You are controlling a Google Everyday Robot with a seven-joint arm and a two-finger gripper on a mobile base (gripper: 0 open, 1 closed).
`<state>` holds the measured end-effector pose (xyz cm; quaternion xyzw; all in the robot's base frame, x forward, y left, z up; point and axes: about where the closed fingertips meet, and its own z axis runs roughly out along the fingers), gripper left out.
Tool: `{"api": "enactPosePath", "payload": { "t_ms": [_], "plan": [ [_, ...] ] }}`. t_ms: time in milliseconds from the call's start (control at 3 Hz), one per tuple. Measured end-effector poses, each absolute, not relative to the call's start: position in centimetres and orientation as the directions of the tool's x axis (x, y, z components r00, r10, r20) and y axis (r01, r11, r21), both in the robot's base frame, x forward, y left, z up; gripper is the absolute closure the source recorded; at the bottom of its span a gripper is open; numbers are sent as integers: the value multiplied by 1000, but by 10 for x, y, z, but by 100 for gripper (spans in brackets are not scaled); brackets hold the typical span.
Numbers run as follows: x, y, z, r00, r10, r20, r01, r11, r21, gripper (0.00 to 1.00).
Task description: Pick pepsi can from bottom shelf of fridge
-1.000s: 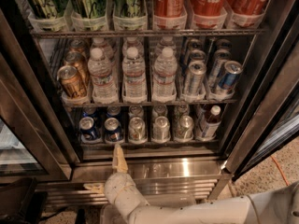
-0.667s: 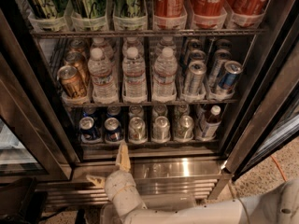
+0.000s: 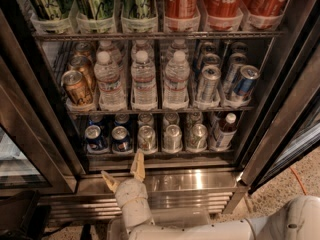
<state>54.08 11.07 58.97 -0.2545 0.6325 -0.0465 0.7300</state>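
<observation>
At the left end of the bottom shelf (image 3: 165, 154) you had two upright cans in front: the far-left pepsi can (image 3: 95, 137) and the nearer pepsi can (image 3: 121, 138), w/ more blue ones behind. The gripper (image 3: 123, 172) hung just below the shelf's front edge, before the fridge (image 3: 200, 180) steel base, its fingers (image 3: 137, 165) spread wide, nothing held. So the nearer pepsi can sat above the gripper and deeper in, long axis vertical. One fingertip pointed up at the gap btw. it and the first silver can (image 3: 146, 138). A small bottle (image 3: 222, 131) stood at the shelf's right end. Vs 0.7 s before, the gripper was about as high and a touch right; the cans hadn't moved.
</observation>
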Motion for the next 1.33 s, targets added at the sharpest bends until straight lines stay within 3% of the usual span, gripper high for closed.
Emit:
{"api": "enactPosePath", "payload": {
  "t_ms": [333, 1333],
  "plan": [
    [548, 111, 587, 192, -362, -912, -244, 882, -402, 23],
    [580, 119, 589, 217, -278, -936, -251, 910, -329, 25]
  ]
}}
